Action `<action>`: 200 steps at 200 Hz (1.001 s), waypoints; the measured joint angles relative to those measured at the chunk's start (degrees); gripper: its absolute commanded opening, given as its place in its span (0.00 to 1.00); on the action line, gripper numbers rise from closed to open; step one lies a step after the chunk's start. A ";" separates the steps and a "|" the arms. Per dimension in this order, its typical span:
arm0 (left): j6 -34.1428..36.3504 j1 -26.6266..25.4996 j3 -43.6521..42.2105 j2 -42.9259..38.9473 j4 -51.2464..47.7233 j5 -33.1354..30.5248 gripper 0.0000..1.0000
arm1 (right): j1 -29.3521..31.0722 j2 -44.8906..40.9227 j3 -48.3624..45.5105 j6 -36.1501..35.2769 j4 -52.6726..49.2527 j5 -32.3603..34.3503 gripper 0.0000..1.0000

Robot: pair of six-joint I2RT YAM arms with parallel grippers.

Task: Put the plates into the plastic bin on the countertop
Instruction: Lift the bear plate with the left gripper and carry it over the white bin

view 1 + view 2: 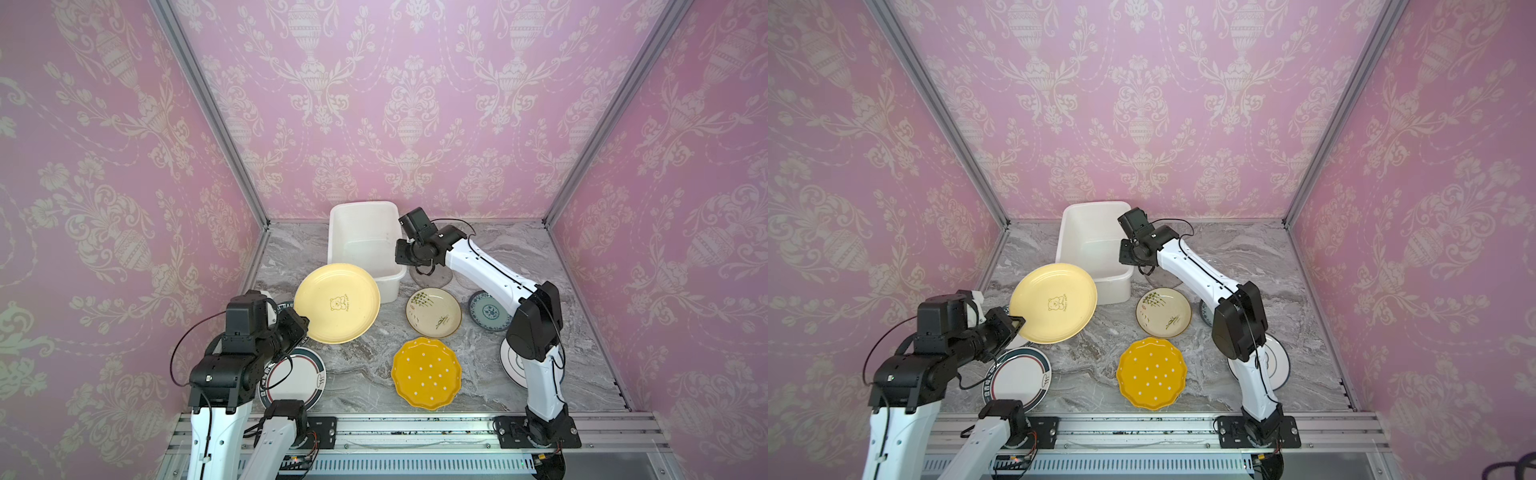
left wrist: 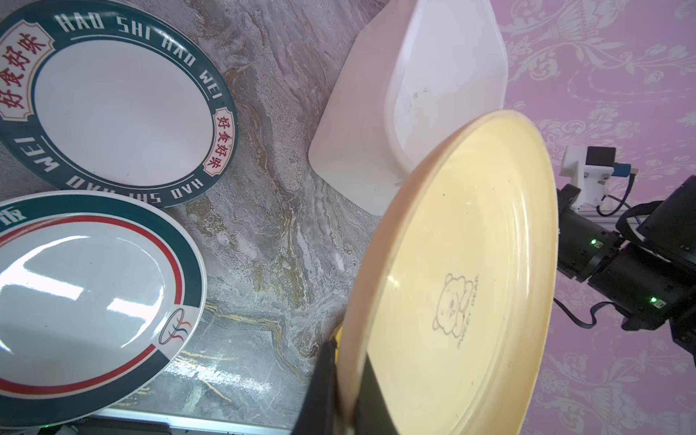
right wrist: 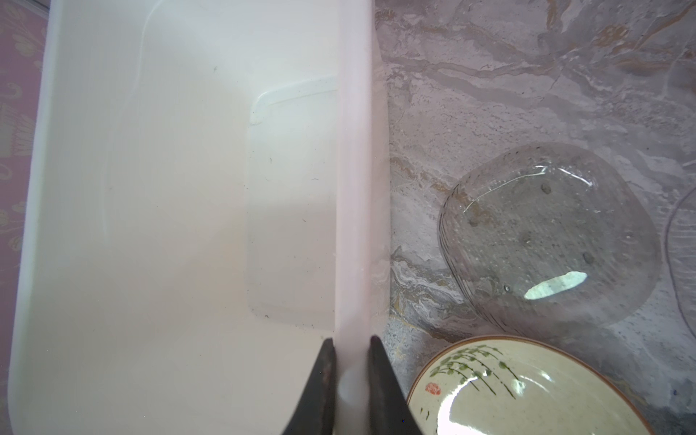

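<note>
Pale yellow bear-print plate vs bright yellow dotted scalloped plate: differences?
The pale yellow bear-print plate is lifted and tilted, rim pinched by the left gripper; the bright yellow dotted scalloped plate lies flat on the grey marble countertop, untouched. The pale plate's rim is smooth; the dotted plate's is scalloped. Neither is in the white plastic bin.

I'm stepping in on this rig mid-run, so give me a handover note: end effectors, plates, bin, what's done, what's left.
Left end effector: shut on the pale yellow plate, held tilted, off the countertop, by the plastic bin's near corner.
Right end effector: jaws pinch the bin's side rim.
Done: nothing; the bin is empty.
Left: all plates. Lying on the countertop: dotted yellow plate, green-sprig plate, blue-patterned plate, lettered dark-rimmed plate, red-lined dark-rimmed plate, ringed white plate under the right arm, clear glass plate.
</note>
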 measured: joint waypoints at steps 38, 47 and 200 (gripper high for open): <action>-1.46 0.00 1.64 0.00 0.39 -0.98 0.00 | 2.62 -2.86 -4.04 0.39 0.46 -0.33 0.10; -1.92 0.00 1.66 0.00 0.74 -1.09 0.00 | 3.21 -4.35 -6.08 1.03 0.87 -0.52 0.09; -7.02 0.00 1.66 -1.60 2.21 -3.26 0.00 | 16.04 -17.25 -22.86 15.45 2.84 3.45 0.09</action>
